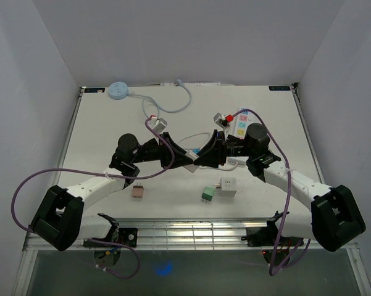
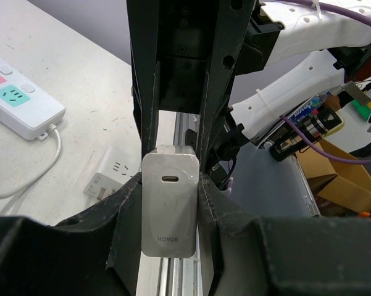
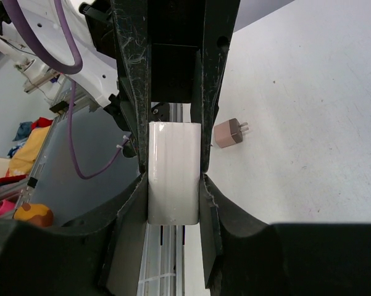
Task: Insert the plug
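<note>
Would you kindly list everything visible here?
white charger: one, white, mid-table between both end effectors
power strip: one, white with coloured sockets, far right
round device: one, pale blue, far left
wrist cameras: two, silvery with red, on both arms
cube adapter: one, white, near right of centre
green plug: one, green, beside cube adapter
pink plug: one, brownish pink, near left
table: one, white, under everything
left end effector: one, black, shut on white charger
right end effector: one, black, shut on white charger

White plug (image 2: pixel 168 206), marked HONOR, port face exposed, was clamped between left jaws and right jaws; white power strip (image 2: pixel 18 105) lay apart.
</note>
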### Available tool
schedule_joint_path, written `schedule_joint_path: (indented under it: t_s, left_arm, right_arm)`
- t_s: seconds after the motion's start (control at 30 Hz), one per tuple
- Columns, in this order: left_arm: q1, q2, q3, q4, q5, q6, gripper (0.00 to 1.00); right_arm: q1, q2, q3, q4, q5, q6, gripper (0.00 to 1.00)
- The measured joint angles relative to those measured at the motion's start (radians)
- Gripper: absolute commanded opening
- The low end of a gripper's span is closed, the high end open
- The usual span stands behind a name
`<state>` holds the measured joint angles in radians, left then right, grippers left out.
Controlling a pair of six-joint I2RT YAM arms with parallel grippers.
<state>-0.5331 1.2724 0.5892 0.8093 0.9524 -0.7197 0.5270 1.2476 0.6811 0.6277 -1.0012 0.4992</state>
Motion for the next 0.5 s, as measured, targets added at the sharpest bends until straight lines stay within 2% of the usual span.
schedule_joint_path:
  t_s: [0.23, 0.3, 0.33, 0.37, 0.43, 0.5]
  left_arm:
    - [-0.005, -0.05, -0.001, -0.05, -0.017, 0.031, 0.0]
    - [-0.009, -0.069, -0.005, -0.065, -0.031, 0.041, 0.0]
    - [-0.01, -0.079, -0.008, -0.075, -0.037, 0.047, 0.0]
    - [-0.011, -0.089, -0.009, -0.084, -0.043, 0.051, 0.0]
    - [-0.011, -0.111, -0.009, -0.103, -0.053, 0.064, 0.0]
    - [-0.011, -0.125, -0.009, -0.117, -0.06, 0.074, 0.0]
  right_arm:
    - [0.01, -0.011, 0.004, 0.004, 0.0, -0.006, 0.4]
    - [0.012, -0.017, 0.004, 0.005, 0.001, -0.01, 0.47]
    - [0.013, -0.019, 0.004, 0.006, 0.005, -0.012, 0.55]
    - [0.013, -0.02, 0.004, 0.006, 0.013, -0.015, 0.59]
    - [0.009, -0.02, 0.004, 0.003, 0.025, -0.017, 0.61]
    - [0.01, -0.023, 0.004, 0.004, 0.034, -0.018, 0.69]
